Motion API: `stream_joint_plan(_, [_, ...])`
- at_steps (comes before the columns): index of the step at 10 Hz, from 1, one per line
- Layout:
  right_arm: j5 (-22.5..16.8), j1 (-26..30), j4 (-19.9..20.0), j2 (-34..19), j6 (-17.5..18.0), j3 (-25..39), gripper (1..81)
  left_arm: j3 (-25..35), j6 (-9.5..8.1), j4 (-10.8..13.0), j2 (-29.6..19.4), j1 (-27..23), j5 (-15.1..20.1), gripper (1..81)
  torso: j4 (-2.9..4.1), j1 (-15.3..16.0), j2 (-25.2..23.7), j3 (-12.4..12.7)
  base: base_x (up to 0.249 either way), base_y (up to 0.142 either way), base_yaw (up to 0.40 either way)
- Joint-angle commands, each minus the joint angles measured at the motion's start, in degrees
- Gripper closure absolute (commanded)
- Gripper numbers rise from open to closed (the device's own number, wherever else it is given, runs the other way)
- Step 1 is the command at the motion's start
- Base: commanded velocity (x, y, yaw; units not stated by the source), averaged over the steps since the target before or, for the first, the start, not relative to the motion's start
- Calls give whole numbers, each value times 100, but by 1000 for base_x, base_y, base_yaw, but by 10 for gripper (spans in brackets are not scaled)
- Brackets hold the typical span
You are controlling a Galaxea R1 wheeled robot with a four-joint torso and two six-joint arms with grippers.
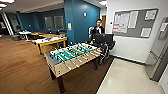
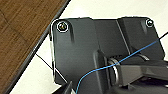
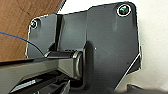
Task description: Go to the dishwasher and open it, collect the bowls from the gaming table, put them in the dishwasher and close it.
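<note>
The gaming table point(image 1: 51, 41) in the head view is the table-football table point(image 1: 72, 56). Any bowls on it are too small to make out. The dishwasher is out of view. In both wrist views my own dark plate hangs over the line where the wood floor point(image 2: 17, 42) meets the pale tile point(image 3: 155, 50).
A person point(image 1: 98, 28) with a dark control rig stands beyond the table-football table. A tall steel-fronted appliance point(image 1: 157, 55) stands at the right edge, under a wall with a notice board point(image 1: 135, 22). Pale tile floor point(image 1: 125, 80) stretches between them. A blue pillar point(image 1: 80, 20) rises behind.
</note>
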Motion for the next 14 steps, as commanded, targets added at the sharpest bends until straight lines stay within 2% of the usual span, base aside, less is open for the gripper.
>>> stream_joint_plan(1, [-308, 283, -31, -57, -31, -26, 10, -26, 25, 48, -43, -242, 272, 10, 0, 0, 0, 0, 0, 0, 363])
stream_joint_plan(14, [-308, 265, -75, 23, -40, -34, 10, -61, 16, -13, 1, -242, 272, 10, 0, 0, 2, 0, 0, 0, 363])
